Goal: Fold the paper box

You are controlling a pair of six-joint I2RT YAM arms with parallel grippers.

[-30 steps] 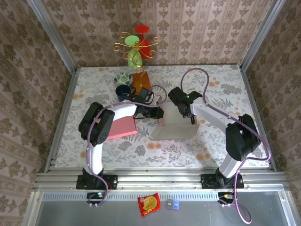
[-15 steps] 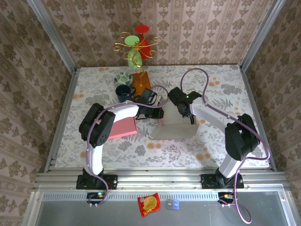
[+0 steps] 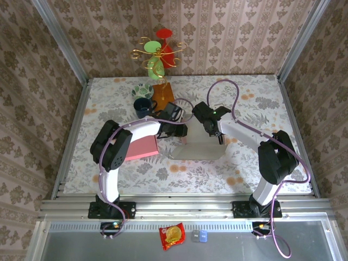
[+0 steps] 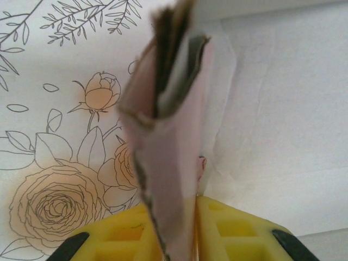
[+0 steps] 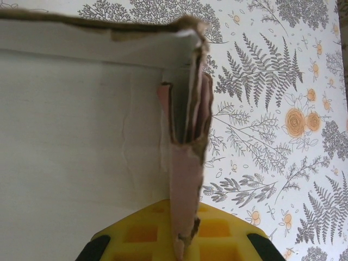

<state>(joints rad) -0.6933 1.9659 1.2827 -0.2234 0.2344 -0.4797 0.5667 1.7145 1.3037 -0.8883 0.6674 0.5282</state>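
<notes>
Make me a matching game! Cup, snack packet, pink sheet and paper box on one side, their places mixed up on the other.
Things:
1 cup
2 snack packet
3 pink sheet
4 paper box

Places:
A middle of the table, pinched by the left gripper and right gripper
B metal ledge in front of the arm bases
C beside the patterned bowl
D partly under the left arm

Pairs: 1-C, 2-B, 3-D, 4-A
</notes>
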